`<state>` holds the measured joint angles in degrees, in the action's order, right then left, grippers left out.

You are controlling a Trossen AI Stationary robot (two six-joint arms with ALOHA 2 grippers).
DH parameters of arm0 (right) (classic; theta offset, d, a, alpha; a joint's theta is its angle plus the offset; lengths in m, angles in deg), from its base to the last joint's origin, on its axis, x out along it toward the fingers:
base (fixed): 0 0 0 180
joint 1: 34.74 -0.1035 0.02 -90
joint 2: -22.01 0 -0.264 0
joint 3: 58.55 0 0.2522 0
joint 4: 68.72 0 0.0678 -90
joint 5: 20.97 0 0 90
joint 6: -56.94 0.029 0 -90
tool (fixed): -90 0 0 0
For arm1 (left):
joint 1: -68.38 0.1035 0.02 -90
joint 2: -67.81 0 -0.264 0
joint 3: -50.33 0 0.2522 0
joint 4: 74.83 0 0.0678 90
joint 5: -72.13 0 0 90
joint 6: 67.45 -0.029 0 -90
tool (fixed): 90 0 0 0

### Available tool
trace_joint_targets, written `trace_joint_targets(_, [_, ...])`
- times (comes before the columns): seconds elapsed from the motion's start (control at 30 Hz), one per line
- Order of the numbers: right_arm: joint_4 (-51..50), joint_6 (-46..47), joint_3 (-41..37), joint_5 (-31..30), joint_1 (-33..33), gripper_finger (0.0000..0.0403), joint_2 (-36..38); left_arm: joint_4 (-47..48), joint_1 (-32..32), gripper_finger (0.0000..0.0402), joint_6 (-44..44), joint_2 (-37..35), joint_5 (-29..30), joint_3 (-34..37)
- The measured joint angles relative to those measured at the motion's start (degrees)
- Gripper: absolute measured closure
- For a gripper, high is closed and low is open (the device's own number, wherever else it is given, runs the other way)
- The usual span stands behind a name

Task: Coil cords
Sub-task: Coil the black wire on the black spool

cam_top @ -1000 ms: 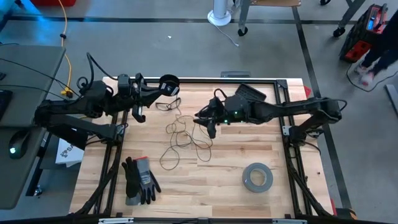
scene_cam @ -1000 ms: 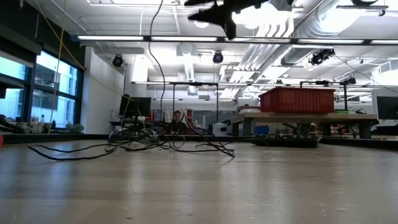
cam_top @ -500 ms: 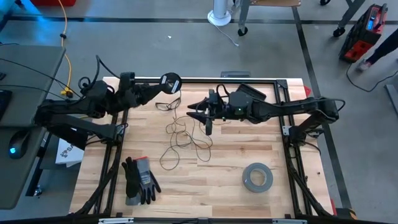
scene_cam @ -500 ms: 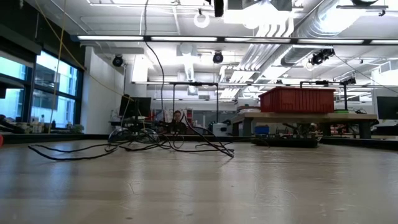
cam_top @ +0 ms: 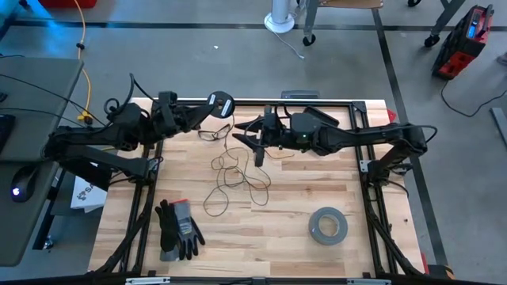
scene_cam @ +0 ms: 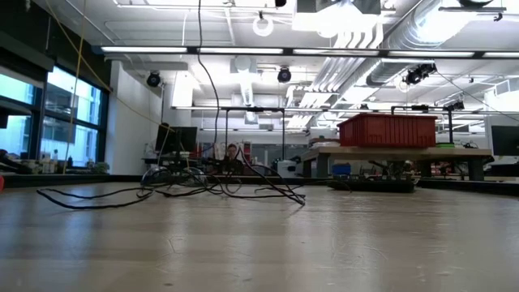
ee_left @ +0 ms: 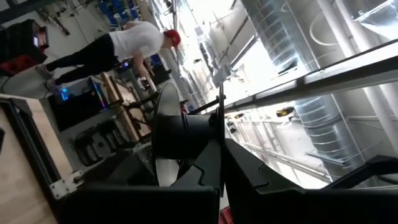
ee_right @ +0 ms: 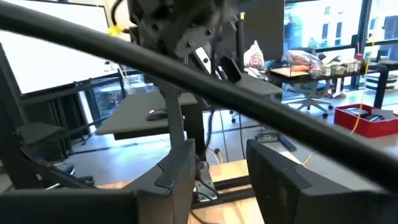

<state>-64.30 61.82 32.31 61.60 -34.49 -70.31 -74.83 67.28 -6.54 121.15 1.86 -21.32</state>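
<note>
The thin dark cord [cam_top: 234, 170] lies in loose loops on the middle of the wooden table [cam_top: 301, 190]. In the low view its pile [scene_cam: 203, 191] rests on the tabletop and one strand [scene_cam: 212, 89] climbs out of the top of the picture. The small round black spool [cam_top: 219, 104] hangs above the table's far edge, with my left gripper [cam_top: 210, 108] shut on it. My right gripper [cam_top: 250, 147] hovers open, high over the cord's far end, pointing level toward the left. Nothing shows between its fingers [ee_right: 180, 168]. My left gripper holds the spool [ee_left: 183, 134] at the free ends of its shut fingers [ee_left: 205, 186]. Its fingers come from the table's left, slanting a little upward. They meet the spool at its left rim. The spool is lifted clear of the table.
A grey tape roll [cam_top: 328, 226] lies at the near right and a pair of dark gloves [cam_top: 178, 229] at the near left. A black frame rail [cam_top: 317, 101] runs along the far edge. A yellow cable [cam_top: 83, 47] hangs beyond the left corner. A person [ee_left: 134, 46] stands beyond the table.
My left gripper has rolled about its own pointing line, turning the spool with it so that its round face now shows from above. My right gripper has risen and drifted toward the far edge, leaving the top of the low view. The climbing strand has shifted sideways.
</note>
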Motion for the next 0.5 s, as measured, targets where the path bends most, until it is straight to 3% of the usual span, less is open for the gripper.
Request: trace_joint_targets(0.5, [-0.37,0.23,0.0,0.37,0.12,0.0265,-0.03,0.15,1.34,0.0401,-1.54,-0.21,-0.56,0.01])
